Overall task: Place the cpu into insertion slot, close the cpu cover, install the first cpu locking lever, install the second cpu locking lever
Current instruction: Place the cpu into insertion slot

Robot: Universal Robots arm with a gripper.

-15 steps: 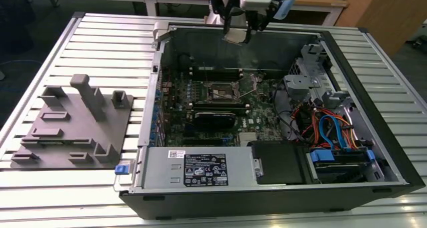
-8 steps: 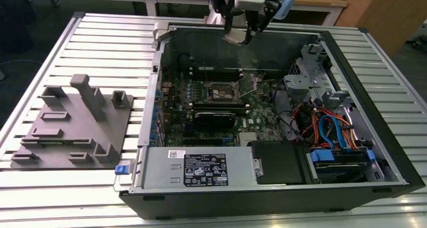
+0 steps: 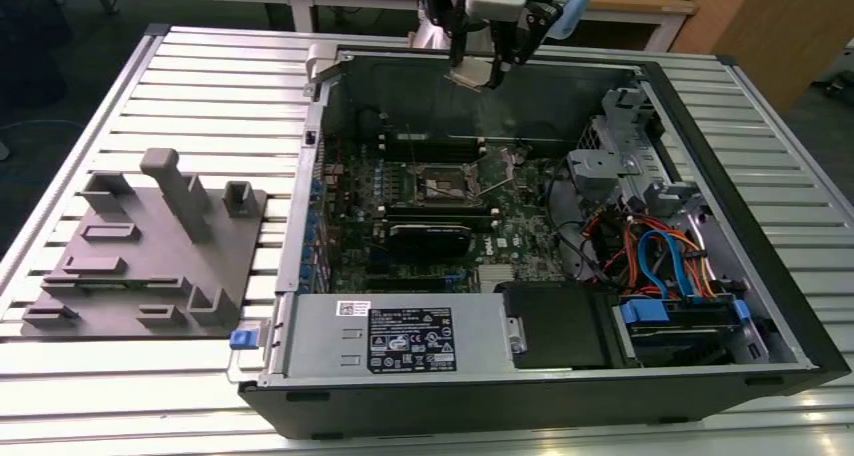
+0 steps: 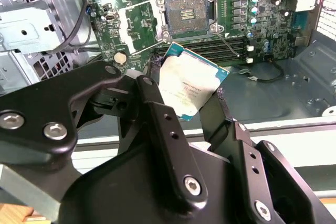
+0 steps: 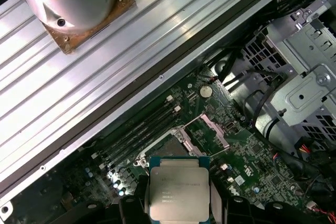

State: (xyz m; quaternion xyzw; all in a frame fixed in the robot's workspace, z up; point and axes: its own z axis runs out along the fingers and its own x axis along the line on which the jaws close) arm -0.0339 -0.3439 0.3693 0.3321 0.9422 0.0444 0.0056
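- The chip [image 4: 191,90] is a small, flat, stiff square with a dull metal top; I judge it light but fragile, and a knock or a skewed drop could easily harm its underside
- Its smooth top would likely slip in a loose grip, so the sound hold is on two opposite edges, leaving top and underside free
- The end effector [image 4: 185,98] has it that way: in both wrist views the two black fingers [image 4: 155,108] are pinched on the chip's opposite sides, with the chip tilted between them
- In the exterior view the end effector hangs with the chip above the far wall of the open computer case [image 3: 534,406], which lies on the slatted table [image 3: 134,396]
- The socket [image 4: 186,11] sits on the green circuit board [image 4: 262,40], well apart from the chip, its dark centre uncovered and nothing in it
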